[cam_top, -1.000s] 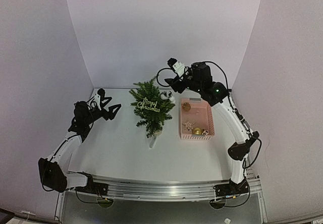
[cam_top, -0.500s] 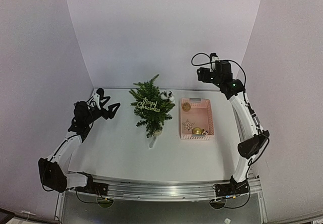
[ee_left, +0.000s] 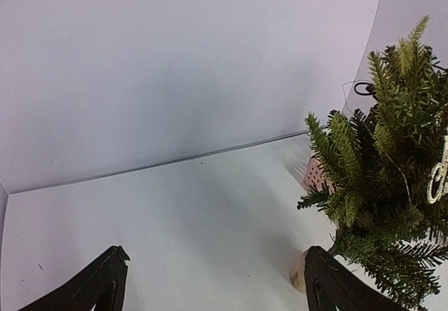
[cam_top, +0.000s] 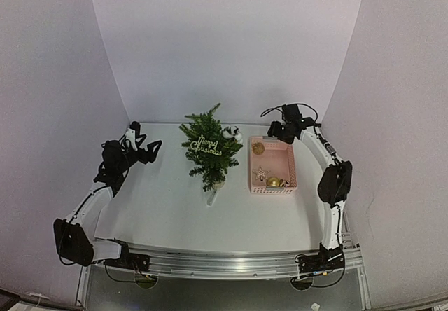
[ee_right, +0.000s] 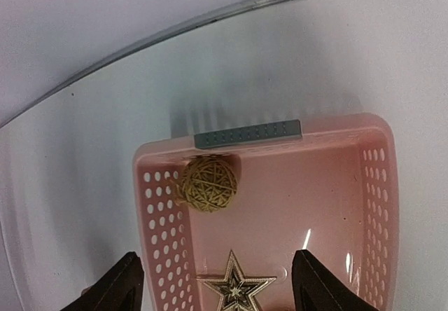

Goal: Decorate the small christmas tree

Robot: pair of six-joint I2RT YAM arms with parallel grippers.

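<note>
The small christmas tree [cam_top: 208, 151] (a dark green, bushy-needled miniature fir in a pale round pot) is standing upright on the white tabletop [cam_top: 161, 206]. It is already wearing a pale cursive "Merry Christmas" sign [cam_top: 208, 145] on its front and a small white ornament [cam_top: 232, 134] on its far right side.

Just to the right of the tree a pink perforated plastic basket [cam_top: 253, 174] is sitting, corralling the unhung pieces so they can't roll off: a golden woven wicker ball [ee_right: 208, 183] in the far corner on the tree's side, a glittery dark star with gold edging [ee_right: 238, 286], and a shiny gold bauble [cam_top: 274, 181].

The right gripper [ee_right: 218, 267] is hovering to the tree's right, above that basket. Its jaws are spread with nothing between them, and I'd guess it is lining up on the ball or the star.

The left gripper [ee_left: 217, 277] is waiting well to the tree's left, likewise spread wide and empty and pointing toward the tree, probably keeping clear while staying handy.
</note>
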